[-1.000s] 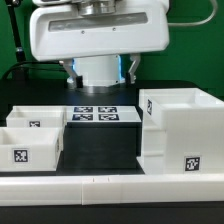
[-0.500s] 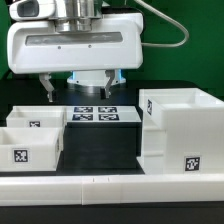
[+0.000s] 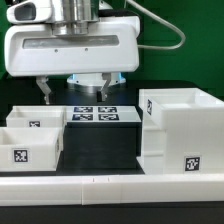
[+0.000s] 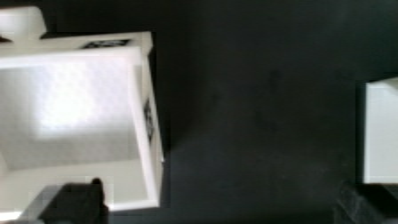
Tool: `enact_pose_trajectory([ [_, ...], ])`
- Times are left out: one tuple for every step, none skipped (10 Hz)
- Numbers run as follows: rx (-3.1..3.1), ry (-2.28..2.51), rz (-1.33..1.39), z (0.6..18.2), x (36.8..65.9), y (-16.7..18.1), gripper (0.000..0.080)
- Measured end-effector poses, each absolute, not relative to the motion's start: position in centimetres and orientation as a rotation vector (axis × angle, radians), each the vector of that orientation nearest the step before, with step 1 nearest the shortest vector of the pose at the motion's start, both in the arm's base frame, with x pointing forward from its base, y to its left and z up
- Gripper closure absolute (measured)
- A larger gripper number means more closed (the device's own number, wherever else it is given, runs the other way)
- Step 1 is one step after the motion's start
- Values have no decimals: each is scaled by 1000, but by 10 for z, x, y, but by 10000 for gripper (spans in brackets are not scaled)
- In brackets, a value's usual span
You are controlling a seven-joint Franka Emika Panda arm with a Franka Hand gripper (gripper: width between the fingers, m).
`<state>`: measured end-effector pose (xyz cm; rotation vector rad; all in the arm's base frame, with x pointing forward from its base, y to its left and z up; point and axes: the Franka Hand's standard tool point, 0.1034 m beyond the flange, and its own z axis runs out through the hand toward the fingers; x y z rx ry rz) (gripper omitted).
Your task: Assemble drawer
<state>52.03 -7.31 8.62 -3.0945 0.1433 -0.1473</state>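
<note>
The drawer's tall white housing (image 3: pixel 180 135) stands at the exterior view's right with a tag low on its front. Two shallow white trays (image 3: pixel 30 140) sit one behind the other at the exterior view's left, both tagged. My gripper (image 3: pixel 77 92) hangs above the table behind them, over a bare black stretch, open and empty with its fingers (image 3: pixel 45 90) wide apart. In the wrist view an open white box (image 4: pixel 71 110), probably a tray, lies beside one dark finger (image 4: pixel 71 200), and the edge of another white part (image 4: pixel 382 130) shows across the black table.
A low white rail (image 3: pixel 110 186) with no tag runs along the table's front edge. A strip of black table (image 3: pixel 100 145) lies between the trays and the housing. A green backdrop stands behind.
The gripper has shifted toward the exterior view's left. The drawer parts have not moved.
</note>
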Motion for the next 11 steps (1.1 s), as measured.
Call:
enact_pose_trajectory([
  [-3102,134,-118,77,517,-84,150],
  [-3098,123,-66,67,515,-93,150],
  [-3103,123,-68,62,516,-94,150],
  [-3108,112,-66,57,515,-95,150],
  [-3117,86,-68,50,513,-100,150],
  [-3125,79,-74,44,513,-102,150],
  [-3125,72,-69,42,512,-99,150],
  [-3125,72,-70,42,512,-99,150],
  [-3125,73,-69,42,512,-99,150],
  [-3125,73,-69,42,512,-99,150],
  [-3125,73,-69,42,512,-99,150],
])
